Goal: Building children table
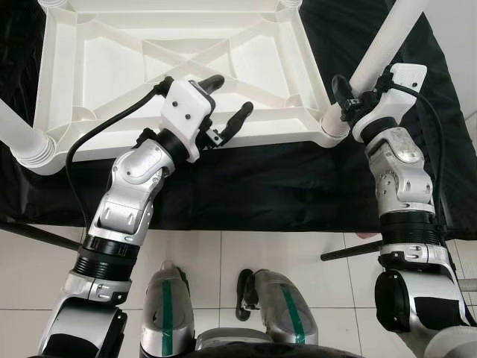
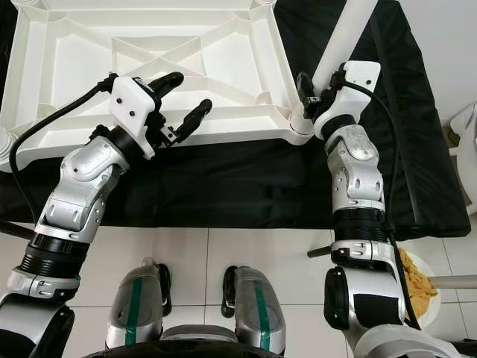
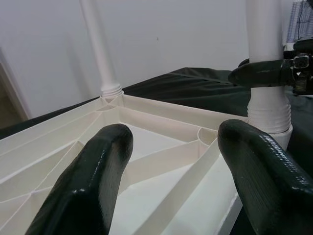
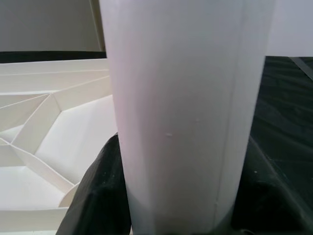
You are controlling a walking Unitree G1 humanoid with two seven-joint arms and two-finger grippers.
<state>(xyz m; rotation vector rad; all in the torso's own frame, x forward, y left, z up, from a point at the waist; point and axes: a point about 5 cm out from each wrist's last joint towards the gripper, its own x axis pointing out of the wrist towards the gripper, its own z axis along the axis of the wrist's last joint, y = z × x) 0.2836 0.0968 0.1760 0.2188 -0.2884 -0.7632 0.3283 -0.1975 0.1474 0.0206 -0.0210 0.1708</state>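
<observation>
1. Even, bright daylight fills both eye views; the white table top (image 1: 179, 67) nearly washes out.
2. Soft glare sits on the silver arms.
3. The black cloth (image 1: 246, 186) stays dark, folds barely readable.
4. In the right wrist view the table leg (image 4: 186, 112) is close and blurred.

The table leg (image 1: 387, 37) runs off the top edge; the dish (image 2: 421, 287) by the robot's right arm is half hidden, its contents unclear.
</observation>
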